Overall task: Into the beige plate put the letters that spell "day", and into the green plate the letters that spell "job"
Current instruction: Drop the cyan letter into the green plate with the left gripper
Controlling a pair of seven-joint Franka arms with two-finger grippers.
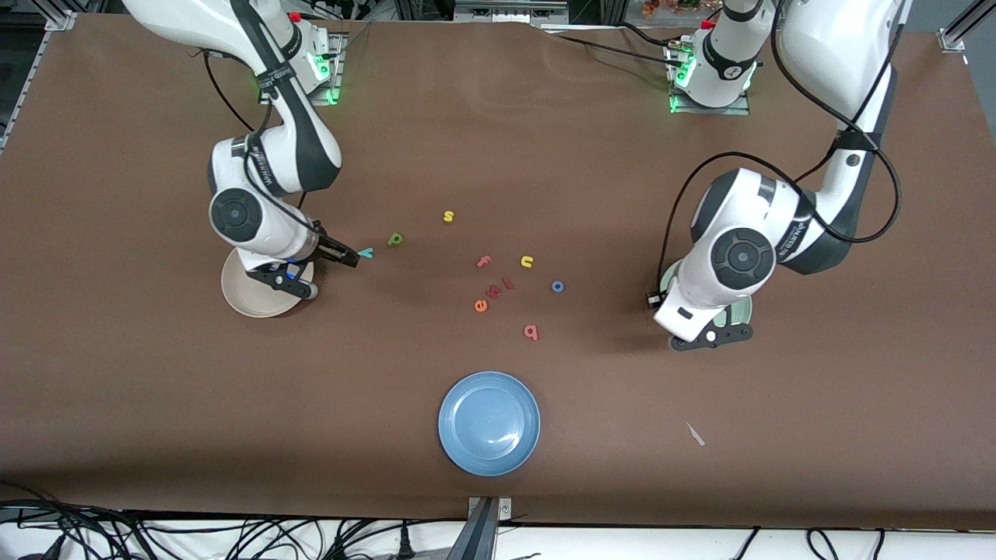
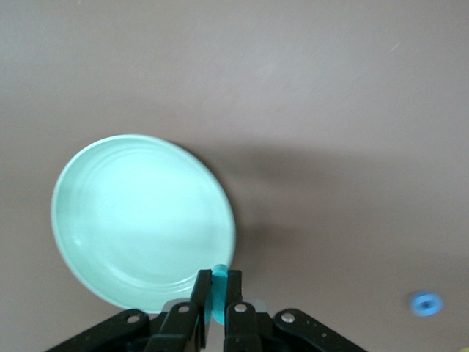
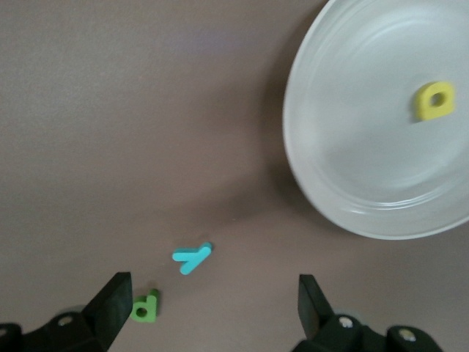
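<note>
a point(image 3: 435, 100): lies in beige plate point(image 3: 344, 147).
Left gripper point(image 2: 217, 290): clamped on j point(image 2: 218, 293), over green plate point(image 2: 110, 213) rim.
Right gripper point(image 3: 212, 304): apart, empty, y point(image 3: 193, 258) and d point(image 3: 146, 306) just ahead.
o point(image 1: 557, 286), b point(image 1: 531, 332): untouched.

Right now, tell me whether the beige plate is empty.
Not empty. The beige plate holds a yellow letter; nothing else shows in it.

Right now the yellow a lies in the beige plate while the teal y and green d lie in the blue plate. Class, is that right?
Not quite. The yellow a does lie in the beige plate, but the right wrist view shows the teal y and green d lying on the bare table, not in the blue plate.
</note>
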